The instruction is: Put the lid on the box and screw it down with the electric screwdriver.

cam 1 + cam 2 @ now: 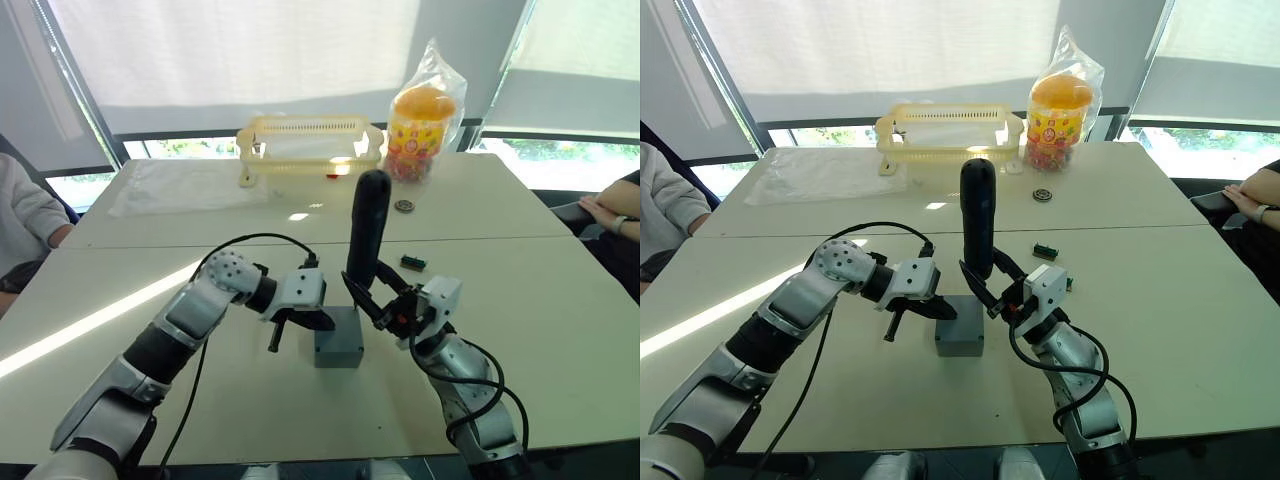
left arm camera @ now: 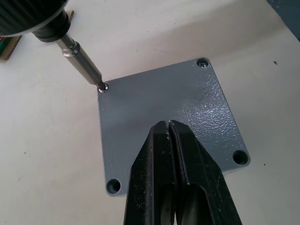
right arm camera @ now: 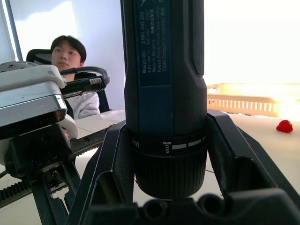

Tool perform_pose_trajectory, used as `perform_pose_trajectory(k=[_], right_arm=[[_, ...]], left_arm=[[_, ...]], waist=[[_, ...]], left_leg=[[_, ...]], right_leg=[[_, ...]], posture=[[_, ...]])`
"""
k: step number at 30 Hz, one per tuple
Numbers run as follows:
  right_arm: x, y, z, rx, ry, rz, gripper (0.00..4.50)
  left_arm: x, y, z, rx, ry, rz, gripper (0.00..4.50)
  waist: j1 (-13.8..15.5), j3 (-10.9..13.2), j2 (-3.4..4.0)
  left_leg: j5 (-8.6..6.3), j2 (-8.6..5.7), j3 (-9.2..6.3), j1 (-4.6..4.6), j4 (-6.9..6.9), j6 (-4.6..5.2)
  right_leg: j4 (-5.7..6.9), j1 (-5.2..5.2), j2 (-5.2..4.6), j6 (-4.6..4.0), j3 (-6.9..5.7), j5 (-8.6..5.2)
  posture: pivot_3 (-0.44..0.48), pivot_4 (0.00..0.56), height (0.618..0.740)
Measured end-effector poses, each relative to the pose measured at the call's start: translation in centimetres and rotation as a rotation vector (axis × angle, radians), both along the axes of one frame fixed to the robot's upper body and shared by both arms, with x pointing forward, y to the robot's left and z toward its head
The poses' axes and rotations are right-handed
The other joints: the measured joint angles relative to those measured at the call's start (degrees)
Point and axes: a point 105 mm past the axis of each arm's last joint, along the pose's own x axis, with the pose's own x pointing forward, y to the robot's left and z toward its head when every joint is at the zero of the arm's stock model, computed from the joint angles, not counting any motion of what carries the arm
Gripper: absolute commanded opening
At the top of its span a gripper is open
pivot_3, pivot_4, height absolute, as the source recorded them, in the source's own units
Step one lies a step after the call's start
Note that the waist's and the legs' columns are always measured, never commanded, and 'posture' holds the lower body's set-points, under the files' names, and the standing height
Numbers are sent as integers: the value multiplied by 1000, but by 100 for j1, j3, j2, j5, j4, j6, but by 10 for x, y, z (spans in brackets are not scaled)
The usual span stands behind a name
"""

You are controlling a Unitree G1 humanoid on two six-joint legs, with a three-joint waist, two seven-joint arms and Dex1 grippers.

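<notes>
Daylight is pouring in through the blinds (image 1: 230, 50) at the far side, washing them nearly white. A bright stripe of sun (image 1: 90, 325) is lying across the surface (image 1: 560, 330) on the robot's left, and the box (image 1: 338, 338) is casting a soft shadow toward the camera. In the right wrist view the background is blowing out behind the screwdriver (image 3: 164, 93). The lid (image 2: 173, 112) is glinting on its pebbled face.

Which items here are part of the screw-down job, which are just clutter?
In the job:
- lid, on the box
- screwdriver, in the right hand, bit in a corner hole
- left hand, shut, over the lid

Lying about:
- yellow basket
- bagged snack tub
- green connector
- clear plastic sheet
</notes>
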Motion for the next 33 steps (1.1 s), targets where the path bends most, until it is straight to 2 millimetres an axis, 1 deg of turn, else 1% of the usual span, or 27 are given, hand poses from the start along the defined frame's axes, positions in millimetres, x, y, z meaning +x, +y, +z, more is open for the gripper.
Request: perform_pose_trajectory(k=[23, 25, 28, 30, 33], right_arm=[[3, -4, 1, 0, -1, -28, 1769], [3, -5, 6, 16, 8, -37, 1769], [4, -11, 18, 73, 81, -55, 1769], [4, -16, 38, 128, 110, -63, 1769], [-5, -20, 85, 226, 73, -21, 1769]], left_arm=[[-1, 0, 0, 2, 1, -5, 0], [-1, -1, 0, 1, -1, -7, 0], [-2, -2, 1, -3, -8, -17, 0], [-2, -1, 1, -4, -12, -21, 0], [-2, -1, 2, -4, -14, -23, 0]], waist=[[10, -1, -1], [17, 2, 2], [27, 22, 17], [25, 47, 33], [24, 56, 36]], left_leg=[[-1, 7, 1, -1, -1, -1], [-1, 12, 0, -5, -1, -1], [0, 15, -2, -22, 1, -1], [0, 14, -4, -31, 1, -1], [0, 14, -8, -32, -4, -1]], right_leg=[[-5, -1, -2, -14, 0, -10], [-5, -3, -2, -14, 0, -10], [-5, -18, -7, -15, 1, -10], [-5, -30, -12, -15, 4, -9], [-7, -31, -12, -14, 2, -9]], posture=[[0, 150, 740], [0, 150, 740], [0, 150, 740], [0, 150, 740], [0, 150, 740]])
